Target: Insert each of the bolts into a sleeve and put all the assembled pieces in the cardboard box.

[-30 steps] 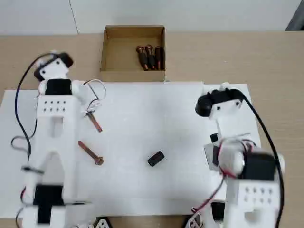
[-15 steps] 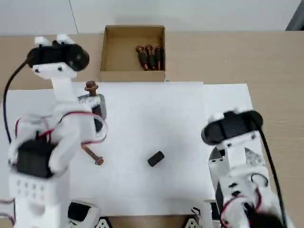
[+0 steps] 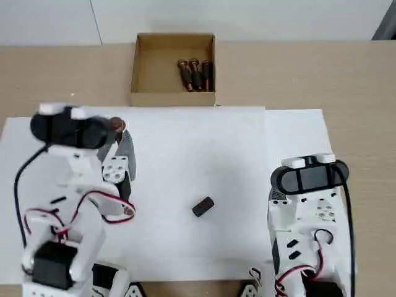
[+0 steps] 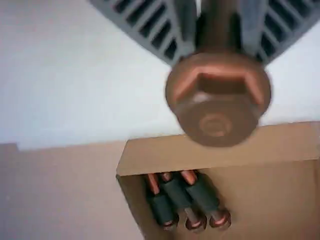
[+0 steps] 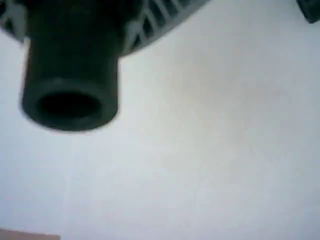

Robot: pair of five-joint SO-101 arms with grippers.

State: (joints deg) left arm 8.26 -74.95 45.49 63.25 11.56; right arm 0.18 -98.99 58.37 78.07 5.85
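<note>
My left gripper (image 4: 217, 30) is shut on a copper bolt (image 4: 217, 97), whose hex head points toward the cardboard box (image 4: 200, 155). In the high view that bolt (image 3: 117, 125) sits at the left arm's tip, above the white mat's left side. Three assembled pieces (image 3: 195, 74) lie in the cardboard box (image 3: 145, 68) at the far edge. My right gripper (image 5: 75, 20) is shut on a black sleeve (image 5: 70, 87) with its open bore facing the camera. A loose black sleeve (image 3: 203, 206) lies mid-mat. A second bolt (image 3: 127, 210) pokes out from under the left arm.
The white mat (image 3: 216, 154) covers most of the wooden table. The right arm's body (image 3: 309, 185) stands over the mat's front right corner. Another dark piece (image 5: 310, 10) shows at the edge of the right wrist view.
The left arm lifted a bolt off the mat and drew back toward the front with it. The right arm also pulled back toward the front edge.
</note>
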